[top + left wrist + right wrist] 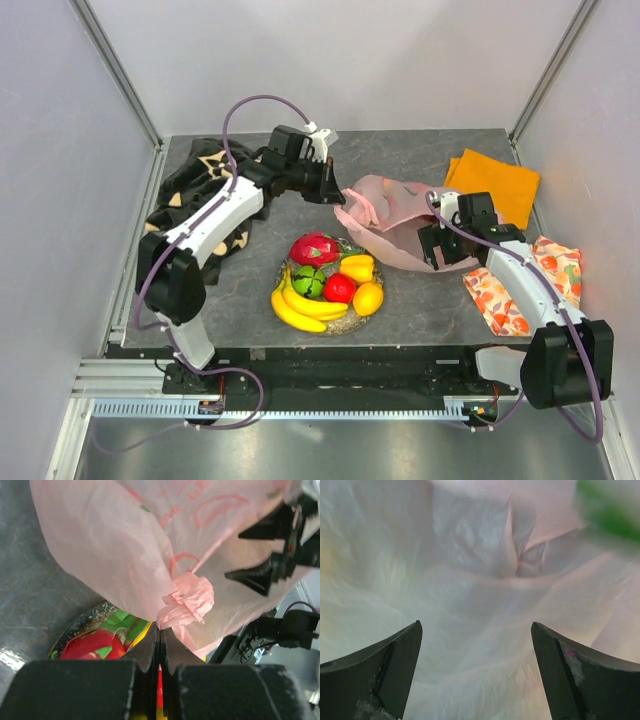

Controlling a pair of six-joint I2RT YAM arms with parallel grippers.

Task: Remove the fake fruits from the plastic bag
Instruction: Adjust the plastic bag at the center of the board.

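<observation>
**Fruit on plate, bag pinched by left fingers**

Bag status:
- The plastic bag (385,215) is seen held up off the surface (420,320) by the left fingers, behind and right of the plate (347,325), between the two arms.
- A bunched tuft of its pink film is clamped in the left fingers (327,188), which are fully closed on it. The pinch is shown clearly in the left wrist view.
- The right fingers (437,252) are spread wide at the bag's right side, and nothing is held. Only pale crinkled film is seen between them in the right wrist view.
- A green blur at that view's upper right corner cannot be identified.
- Whether anything is inside the bag cannot be told.

Plate contents:
- The fake fruits (325,280) are piled on the round glitter plate, outside the bag.
- The banana bunch (298,305) is placed front left and the dragon fruit (313,248) at the back.
- The green ball (308,282) and red apple (340,288) are set in the middle.
- Two yellow-orange pieces (357,267) are on the right.
- Neighbouring fruits are packed touching.

Elsewhere:
- An orange cloth (495,182) is laid back right.
- A floral cloth (492,298) is partly covered by the right arm.
- A dark patterned cloth (195,185) is partly covered by the left arm.
</observation>
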